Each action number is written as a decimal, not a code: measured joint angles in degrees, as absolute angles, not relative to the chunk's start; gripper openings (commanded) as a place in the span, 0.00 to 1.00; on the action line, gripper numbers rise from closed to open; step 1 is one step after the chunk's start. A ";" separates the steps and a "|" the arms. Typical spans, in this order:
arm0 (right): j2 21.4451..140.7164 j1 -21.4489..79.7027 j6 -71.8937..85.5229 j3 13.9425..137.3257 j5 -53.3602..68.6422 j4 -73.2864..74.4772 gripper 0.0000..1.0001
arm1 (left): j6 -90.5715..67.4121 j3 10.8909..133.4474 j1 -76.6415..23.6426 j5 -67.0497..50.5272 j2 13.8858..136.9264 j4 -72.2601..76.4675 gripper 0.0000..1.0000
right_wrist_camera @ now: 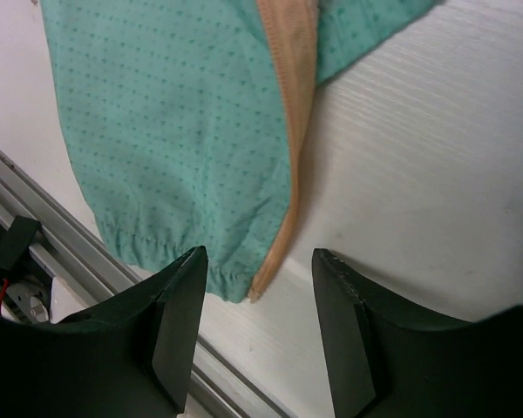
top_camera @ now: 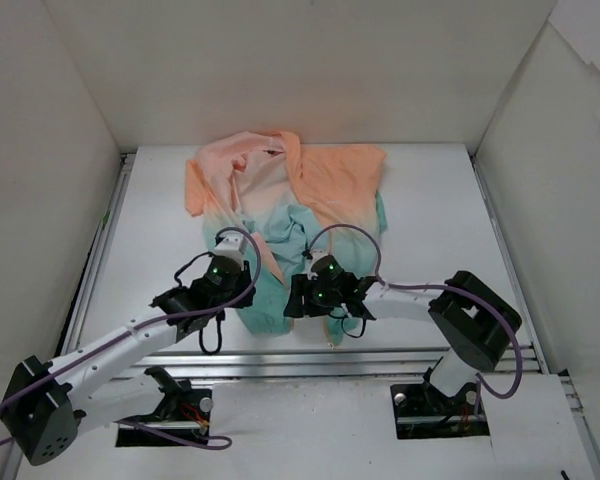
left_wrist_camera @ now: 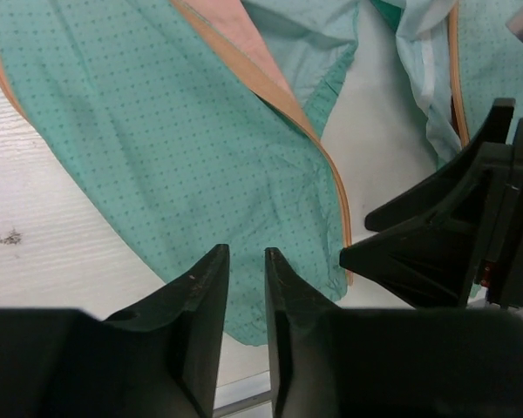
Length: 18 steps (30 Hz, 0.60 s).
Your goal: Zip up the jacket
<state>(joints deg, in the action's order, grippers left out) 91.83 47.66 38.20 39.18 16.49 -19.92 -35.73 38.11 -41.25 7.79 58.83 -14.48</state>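
The white table (top_camera: 435,235) bears the jacket (top_camera: 325,185), lying open and rumpled, its teal hem at the near edge.

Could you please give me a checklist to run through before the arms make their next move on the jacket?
1. Right gripper open, holding nothing: ok.
2. Orange zipper edge ends under that gripper: ok.
3. Left gripper holding nothing: ok, jaws slightly apart.
4. Jacket front edges brought together: not ok, table shows between them.
5. Zipper slider located: cannot tell.
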 measured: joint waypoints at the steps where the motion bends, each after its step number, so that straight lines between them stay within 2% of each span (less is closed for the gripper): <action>1: 92.23 48.27 38.41 39.48 15.88 -20.27 0.48 | -35.18 37.87 -41.89 7.77 58.83 -14.26 0.22; 4: 93.21 50.11 38.57 40.64 13.45 -20.40 0.43 | -33.36 37.58 -44.12 7.79 59.07 -14.11 0.24; 6: 93.65 50.76 38.72 40.73 12.03 -20.80 0.21 | -32.23 37.56 -46.22 8.86 59.22 -14.02 0.28; 8: 94.15 51.09 38.96 40.73 11.14 -20.82 0.10 | -31.27 37.01 -48.12 10.11 59.09 -13.10 0.32; 9: 94.52 51.07 38.87 40.73 10.59 -20.75 0.00 | -30.59 36.45 -48.84 10.48 58.96 -12.58 0.33; 12: 94.65 50.65 38.92 40.73 9.26 -20.67 0.00 | -28.53 34.89 -49.69 10.61 58.98 -11.77 0.40; 15: 93.69 49.12 37.98 40.49 8.40 -19.81 0.00 | -26.52 34.28 -50.70 10.33 59.66 -10.96 0.42; 16: 91.11 46.74 36.75 40.27 8.01 -18.00 0.28 | -24.51 34.28 -52.47 10.00 62.17 -9.15 0.43; 17: 90.48 46.17 36.62 40.29 7.81 -17.72 0.37 | -24.14 34.28 -52.95 9.82 63.11 -8.82 0.43; 18: 89.97 45.84 35.97 40.29 7.70 -17.28 0.42 | -23.86 34.33 -53.63 9.89 64.18 -7.99 0.43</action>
